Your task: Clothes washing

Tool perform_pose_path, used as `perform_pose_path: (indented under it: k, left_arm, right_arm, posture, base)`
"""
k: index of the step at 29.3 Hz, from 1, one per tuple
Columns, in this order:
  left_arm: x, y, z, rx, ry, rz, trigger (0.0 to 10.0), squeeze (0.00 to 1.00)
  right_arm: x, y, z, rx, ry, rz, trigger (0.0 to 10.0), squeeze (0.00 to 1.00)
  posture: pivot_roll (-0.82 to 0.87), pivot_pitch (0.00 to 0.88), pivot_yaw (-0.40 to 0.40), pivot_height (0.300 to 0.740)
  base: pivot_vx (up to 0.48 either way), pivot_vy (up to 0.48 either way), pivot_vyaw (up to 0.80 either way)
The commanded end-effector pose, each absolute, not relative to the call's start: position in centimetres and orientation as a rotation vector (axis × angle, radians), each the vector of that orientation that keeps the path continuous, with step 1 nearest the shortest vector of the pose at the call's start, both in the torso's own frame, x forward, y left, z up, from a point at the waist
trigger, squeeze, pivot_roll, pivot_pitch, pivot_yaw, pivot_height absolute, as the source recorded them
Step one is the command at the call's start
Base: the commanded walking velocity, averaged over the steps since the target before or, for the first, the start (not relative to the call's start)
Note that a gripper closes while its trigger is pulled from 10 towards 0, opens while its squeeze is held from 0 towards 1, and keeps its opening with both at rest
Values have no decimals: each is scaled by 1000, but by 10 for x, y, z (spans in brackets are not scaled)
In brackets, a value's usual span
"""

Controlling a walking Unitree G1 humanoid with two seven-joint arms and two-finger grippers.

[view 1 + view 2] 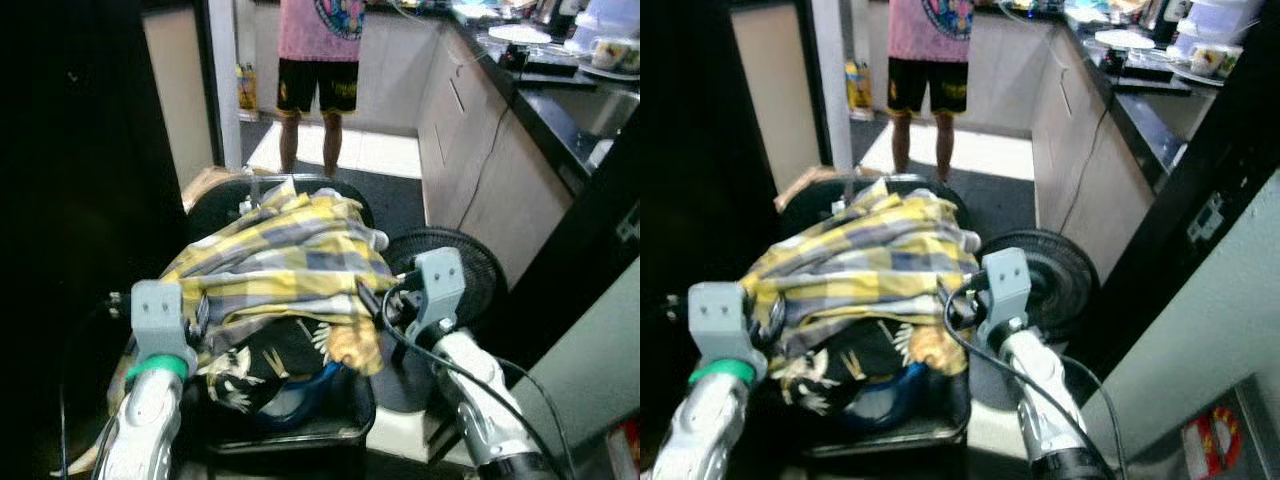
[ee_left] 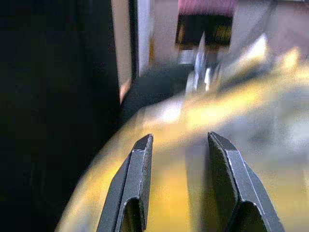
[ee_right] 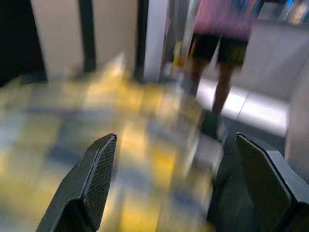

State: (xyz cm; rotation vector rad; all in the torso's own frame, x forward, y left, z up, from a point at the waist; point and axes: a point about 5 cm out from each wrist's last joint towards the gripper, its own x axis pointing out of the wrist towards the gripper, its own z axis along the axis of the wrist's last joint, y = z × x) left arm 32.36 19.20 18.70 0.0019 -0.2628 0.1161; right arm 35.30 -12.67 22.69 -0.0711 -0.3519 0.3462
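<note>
A black laundry basket (image 1: 300, 428) sits right in front of me, heaped with clothes. On top lies a yellow and grey plaid shirt (image 1: 290, 255); under it are a black garment with white prints (image 1: 250, 365) and something blue (image 1: 300, 395). My left gripper (image 2: 178, 137) is at the basket's left side, fingers (image 2: 137, 169) apart over the yellow cloth. My right gripper (image 3: 176, 137) is at the basket's right side, its fingers (image 3: 99, 174) spread wide and open above the plaid shirt. Both wrist views are blurred.
A person (image 1: 318, 60) in a pink top and black shorts stands ahead in the passage. A black floor fan (image 1: 480, 265) lies just right of the basket. Kitchen cabinets (image 1: 470, 140) under a cluttered dark counter (image 1: 560, 100) run along the right. A dark wall (image 1: 70, 200) closes the left.
</note>
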Motion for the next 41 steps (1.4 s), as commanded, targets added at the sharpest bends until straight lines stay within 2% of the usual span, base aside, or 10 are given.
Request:
perform_pose_path:
  k: [1,10,14,22,23,24,25,35,36,41]
  left_arm:
    - [321,198,179,-12,-222,130,10000,0]
    - [317,216,200,-38,-348,260,10000,0]
    - [311,197,235,-240,-502,47,10000,0]
    - [316,174,211,99,-216,-185,10000,0]
    - [317,175,203,116,-144,-182,10000,753]
    - [317,175,203,116,-144,-182,10000,753]
    - [318,178,199,112,-110,-167,10000,1000]
    - [327,192,205,130,-140,-29,10000,1000]
    - [329,196,207,131,-145,-7,10000,47]
    - [331,206,217,96,-160,31,10000,0]
  right_arm:
    - [352,-123,218,-56,-320,359,10000,0]
    - [352,-121,208,-89,-272,376,10000,0]
    - [351,-119,215,-66,-285,390,10000,0]
    - [354,-120,217,-74,-285,379,10000,0]
    - [355,-120,217,-77,-282,378,10000,0]
    - [355,-120,217,-77,-282,378,10000,0]
    - [356,-121,216,-82,-274,374,10000,0]
    - [360,-122,211,-87,-240,384,10000,0]
    - [361,-119,210,-83,-239,386,10000,0]
    - [360,-107,208,-75,-247,402,10000,0]
  posture:
    - [-25,67,-30,740]
    - [-27,69,-37,740]
    - [-26,69,-37,740]
    - [-27,65,-38,740]
    - [-26,65,-38,740]
    - [-26,65,-38,740]
    - [-29,62,-36,740]
    - [-10,48,-16,740]
    - [0,46,0,740]
    - [28,48,39,740]
  base:
    - [0,0,0]
    - [0,0,0]
    - [0,0,0]
    - [0,0,0]
    - [0,0,0]
    - [0,0,0]
    - [0,0,0]
    - [0,0,0]
    - [0,0,0]
    - [0,0,0]
